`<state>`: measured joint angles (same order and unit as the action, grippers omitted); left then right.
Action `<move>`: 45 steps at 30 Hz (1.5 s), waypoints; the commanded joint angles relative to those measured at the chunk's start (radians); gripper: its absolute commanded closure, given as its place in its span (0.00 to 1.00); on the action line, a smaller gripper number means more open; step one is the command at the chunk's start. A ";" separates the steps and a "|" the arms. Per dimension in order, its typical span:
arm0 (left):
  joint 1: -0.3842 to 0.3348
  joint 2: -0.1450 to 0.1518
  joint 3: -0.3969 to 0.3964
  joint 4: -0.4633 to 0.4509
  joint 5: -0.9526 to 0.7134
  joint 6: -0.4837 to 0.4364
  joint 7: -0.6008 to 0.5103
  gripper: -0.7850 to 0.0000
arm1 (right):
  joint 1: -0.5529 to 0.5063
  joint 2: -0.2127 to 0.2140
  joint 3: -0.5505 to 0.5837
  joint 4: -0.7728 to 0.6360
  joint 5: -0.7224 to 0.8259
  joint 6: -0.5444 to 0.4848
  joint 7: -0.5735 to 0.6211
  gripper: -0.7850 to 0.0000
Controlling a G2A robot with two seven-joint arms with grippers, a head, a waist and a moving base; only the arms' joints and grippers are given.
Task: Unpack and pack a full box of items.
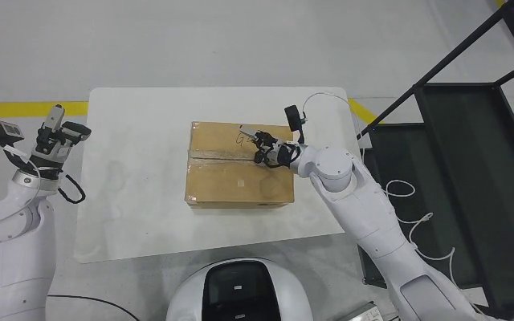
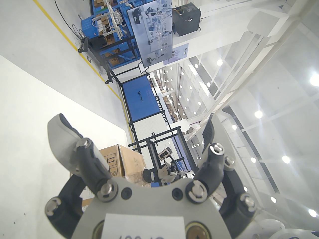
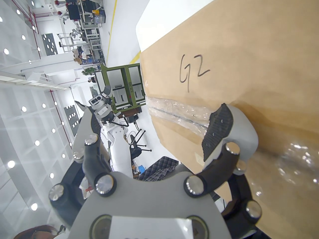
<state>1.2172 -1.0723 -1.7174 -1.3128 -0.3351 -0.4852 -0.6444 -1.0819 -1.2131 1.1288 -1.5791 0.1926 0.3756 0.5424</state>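
The right gripper stood wide open with nothing between its jaws. One dark ribbed pad lay at the clear tape seam that ran across the top of the cardboard box, though whether it actually pressed on the cardboard could not be told. The other finger stood up in the air above the box. Just beyond the seam a handwritten mark sat on the flap. From above, that gripper was over the far right part of the box, its arm coming in from the right side of the table.

The box was shut, both flaps down and the seam running along its length. It sat near the middle of the white table, somewhat towards the right.

The left gripper was wide open too and held nothing (its fingers pointed up into the room rather than at the table). In the top view it was just off the table's left edge, well apart from the box. Its own camera caught the box far off between its fingers, on the white table.

A black metal rack stood to the right of the table, and a yellow floor line ran behind its left corner.
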 commanded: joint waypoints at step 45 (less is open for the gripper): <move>0.000 0.000 0.000 0.000 0.000 0.000 0.000 0.00 | -0.363 0.054 0.384 -0.120 -0.023 -0.179 -0.220 0.00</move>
<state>1.2172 -1.0723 -1.7174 -1.3128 -0.3351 -0.4852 -0.6444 -1.4451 -1.1594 1.5120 -1.6995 0.1695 0.1968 0.3234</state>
